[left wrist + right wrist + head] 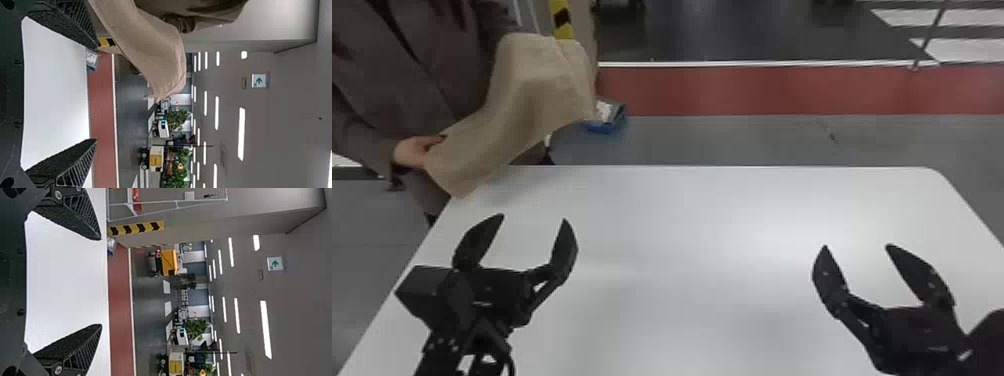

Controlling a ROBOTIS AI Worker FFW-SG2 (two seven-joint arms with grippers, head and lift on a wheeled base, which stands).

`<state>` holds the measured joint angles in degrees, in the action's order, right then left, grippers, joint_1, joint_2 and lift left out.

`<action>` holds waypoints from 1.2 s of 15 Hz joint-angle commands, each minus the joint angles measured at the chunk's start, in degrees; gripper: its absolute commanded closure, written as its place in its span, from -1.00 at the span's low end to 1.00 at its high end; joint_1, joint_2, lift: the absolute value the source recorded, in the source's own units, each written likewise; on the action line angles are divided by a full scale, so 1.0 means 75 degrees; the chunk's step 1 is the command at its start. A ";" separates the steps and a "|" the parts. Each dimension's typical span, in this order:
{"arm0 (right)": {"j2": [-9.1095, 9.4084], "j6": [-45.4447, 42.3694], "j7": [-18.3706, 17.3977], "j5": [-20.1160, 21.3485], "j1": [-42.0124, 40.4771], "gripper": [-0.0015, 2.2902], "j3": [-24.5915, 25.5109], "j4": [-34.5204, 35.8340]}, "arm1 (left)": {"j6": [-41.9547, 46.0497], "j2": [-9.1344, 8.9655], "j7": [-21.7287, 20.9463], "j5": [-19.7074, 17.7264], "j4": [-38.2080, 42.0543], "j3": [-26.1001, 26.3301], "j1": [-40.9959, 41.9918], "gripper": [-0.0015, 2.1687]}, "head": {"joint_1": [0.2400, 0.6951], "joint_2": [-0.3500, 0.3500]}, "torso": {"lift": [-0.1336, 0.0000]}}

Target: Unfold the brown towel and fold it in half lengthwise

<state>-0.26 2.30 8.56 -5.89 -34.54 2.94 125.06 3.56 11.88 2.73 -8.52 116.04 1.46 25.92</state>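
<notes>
The brown towel point(532, 100) is held up in the air by a person's hand point(412, 151) past the table's far left corner, its lower end hanging over the table edge. My left gripper point(531, 217) is open over the table's left side, nearer to me than the towel and apart from it. My right gripper point(857, 246) stands open over the right side, far from the towel. In the left wrist view the towel point(156, 51) hangs beyond my left gripper point(96, 92). The right wrist view has my right gripper point(101, 282) with nothing between its fingers.
A white table point(692, 210) with rounded corners lies under both grippers. On the floor behind it is a small blue box point(604, 120), near a red floor strip point(757, 90). The person stands at the table's far left corner.
</notes>
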 commanded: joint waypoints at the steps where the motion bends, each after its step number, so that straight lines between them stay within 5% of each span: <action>1: 0.0042 -0.0007 0.0007 0.0000 -0.0024 -0.91 0.0006 0.0001 | -0.0001 -0.0013 0.0000 0.0000 0.0008 0.0017 0.0000 -0.97 | 1.00 0.08 | -0.62; 18: 0.0042 0.0040 0.0124 -0.0059 -0.0141 -0.91 0.0123 0.0094 | -0.0001 -0.0002 -0.0024 0.0012 -0.0039 0.0099 -0.0058 -0.97 | 1.00 0.04 | -0.62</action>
<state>-0.26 2.47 9.56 -6.39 -35.59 3.92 125.72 3.55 11.84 2.55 -8.44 115.74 2.13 25.55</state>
